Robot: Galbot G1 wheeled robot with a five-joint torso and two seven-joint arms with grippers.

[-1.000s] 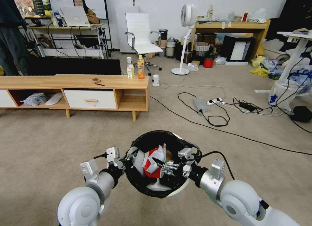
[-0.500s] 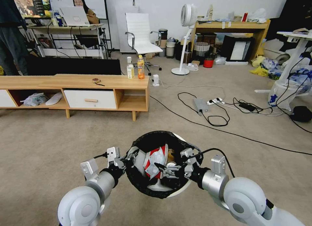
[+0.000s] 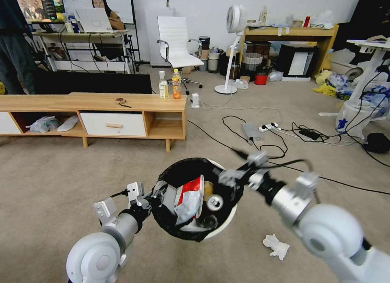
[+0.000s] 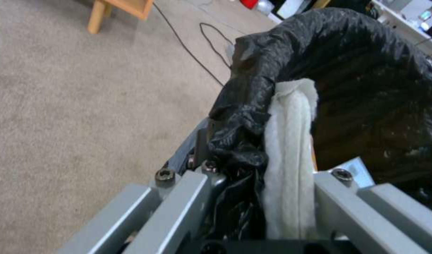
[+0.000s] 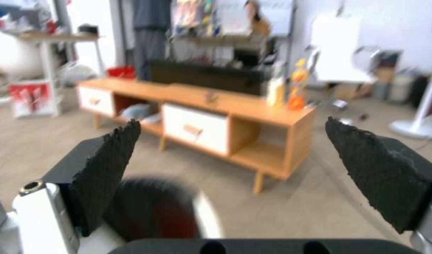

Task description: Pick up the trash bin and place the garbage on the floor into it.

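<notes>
**Operator:** Head view first. Where does the bin sit?

**Spotter:** You see the small round white plastic trash bin with its black bag liner [image 3: 194,201] held off the beige carpet floor [image 3: 61,169], low in the centre. Your left gripper [image 3: 156,197] has it by the near-left rim. Inside lie a red-and-white snack wrapper [image 3: 187,197] and a can [image 3: 214,202]. Your right gripper [image 3: 239,173] hangs just past the bin's far-right rim, above it.

**Operator:** And what is left to collect?

**Spotter:** One crumpled white tissue [image 3: 276,246] lies on the carpet, right of the bin and nearer the robot than your right gripper. The right arm is plainly the nearer one, so I judge the coming reach goes down and back toward you. The tissue lies longer one way, running right and slightly nearer.

**Operator:** Left wrist view?

**Spotter:** Your left gripper [image 4: 260,197] is clamped narrowly on the bin's white rim and bunched black liner.

**Operator:** Right wrist view?

**Spotter:** Your right gripper [image 5: 232,158] stands wide, its black pads [image 5: 108,165] far apart with nothing between them. It faces the long wooden worktop [image 5: 211,102], with the bin's dark mouth blurred below.
</notes>
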